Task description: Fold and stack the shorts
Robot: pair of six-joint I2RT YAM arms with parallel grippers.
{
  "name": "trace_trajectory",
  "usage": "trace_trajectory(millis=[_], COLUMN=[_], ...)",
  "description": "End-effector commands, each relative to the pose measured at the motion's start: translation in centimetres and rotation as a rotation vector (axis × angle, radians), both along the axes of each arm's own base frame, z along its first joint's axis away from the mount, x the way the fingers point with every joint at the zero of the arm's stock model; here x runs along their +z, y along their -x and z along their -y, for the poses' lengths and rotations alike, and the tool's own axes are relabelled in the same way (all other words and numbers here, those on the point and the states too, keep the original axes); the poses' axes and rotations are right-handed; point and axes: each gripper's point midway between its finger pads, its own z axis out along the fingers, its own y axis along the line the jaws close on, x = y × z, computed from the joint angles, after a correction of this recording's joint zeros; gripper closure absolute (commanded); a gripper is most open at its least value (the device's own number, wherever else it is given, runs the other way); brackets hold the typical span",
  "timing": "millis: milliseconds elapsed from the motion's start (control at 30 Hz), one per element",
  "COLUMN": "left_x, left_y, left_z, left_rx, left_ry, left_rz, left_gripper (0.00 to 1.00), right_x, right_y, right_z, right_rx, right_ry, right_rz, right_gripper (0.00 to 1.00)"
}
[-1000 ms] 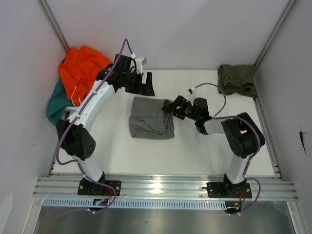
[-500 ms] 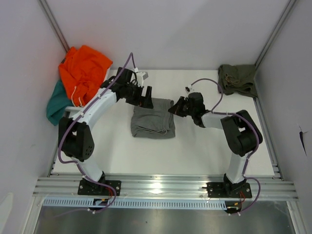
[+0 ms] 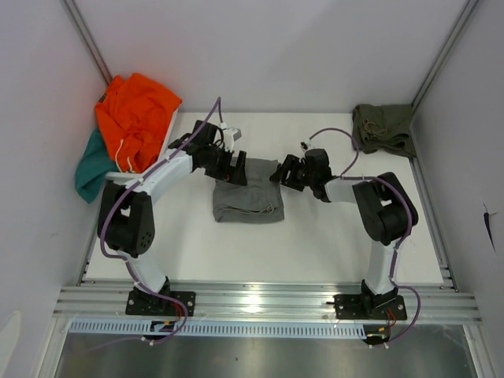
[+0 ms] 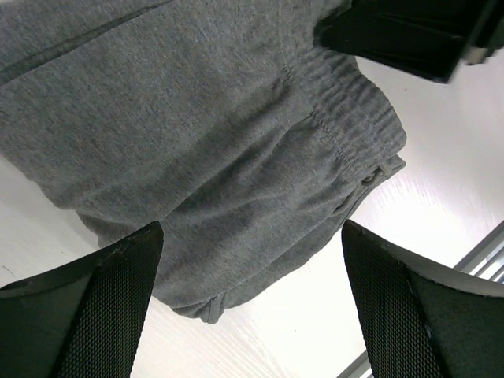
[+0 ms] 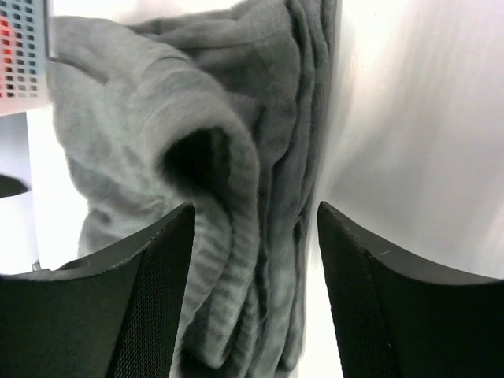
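Top external view: grey shorts lie folded mid-counter, between both arms. Left gripper hangs over their upper left corner, jaws wide, holding nothing. Right gripper is at the shorts' right edge, jaws partly apart astride the layered fold; cloth lies between them, but the right wrist view shows no pinch. Olive shorts are folded at upper right, well apart. Orange garment lies beside teal garment at upper left. Cloth looks soft, light and limp, so layers will likely slide. Best hold is probably the thick elastic waistband, or through all layers at the fold. White bin visible at upper left.
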Motion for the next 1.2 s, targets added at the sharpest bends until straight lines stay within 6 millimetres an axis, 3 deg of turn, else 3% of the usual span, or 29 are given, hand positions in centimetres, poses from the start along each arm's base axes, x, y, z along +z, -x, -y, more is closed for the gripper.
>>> trace_trajectory(millis=[0,100,133,200,233,367,500,567,600,767,800,900,1000,1167], left_x=[1.8,2.3,2.7,2.9,3.2,4.6,5.2,4.3,4.6,2.1,1.6,0.6,-0.1,-0.1], left_y=[-0.9,-1.1,-1.4,-1.5,-1.7,-2.6,-3.7,-4.0,-4.1,-4.8,-4.9,-5.1,-5.3,-5.1], left_z=[0.0,0.0,-0.1,-0.2,-0.2,-0.6,0.1,0.5,1.0,1.7,1.7,1.6,1.4,1.3], left_rx=[-0.016,-0.011,-0.008,-0.004,-0.001,0.004,-0.014,-0.014,-0.028,-0.026,-0.022,-0.008,0.006,0.016], left_ry=[0.027,0.027,0.031,0.033,0.038,0.087,0.127,0.145,0.170,0.183,0.179,0.168,0.159,0.151], left_rz=[0.086,0.110,0.122,0.118,0.121,0.109,0.098,0.063,0.059,-0.010,-0.018,-0.036,-0.048,-0.044], left_gripper=[0.05,0.05,0.05,0.05,0.05,0.05,0.05,0.05,0.05,0.05,0.05,0.05,0.05,0.06], right_x=[6.3,8.0,9.5,10.2,11.5,12.3,11.4,9.1,9.3,3.9,1.6,-1.6,-1.3,3.2], right_y=[-0.5,0.5,1.0,2.0,2.4,5.1,7.1,7.7,7.7,7.6,7.6,7.7,8.0,7.1], right_z=[0.3,0.2,-0.1,-0.1,-0.3,-2.6,-4.5,-5.0,-5.3,-5.0,-4.6,-3.5,-3.5,-3.8], right_rx=[0.006,0.018,0.024,0.031,0.041,0.141,0.227,0.236,0.260,0.231,0.196,0.146,0.141,0.145], right_ry=[-0.013,-0.022,-0.030,-0.039,-0.056,-0.127,-0.228,-0.276,-0.315,-0.361,-0.327,-0.264,-0.286,-0.297], right_rz=[0.125,0.146,0.176,0.187,0.211,0.199,0.161,0.079,0.088,-0.060,-0.117,-0.183,-0.168,-0.075], right_gripper=[0.34,0.34,0.35,0.37,0.40,0.54,0.66,0.68,0.69,0.73,0.74,0.74,0.74,0.73])
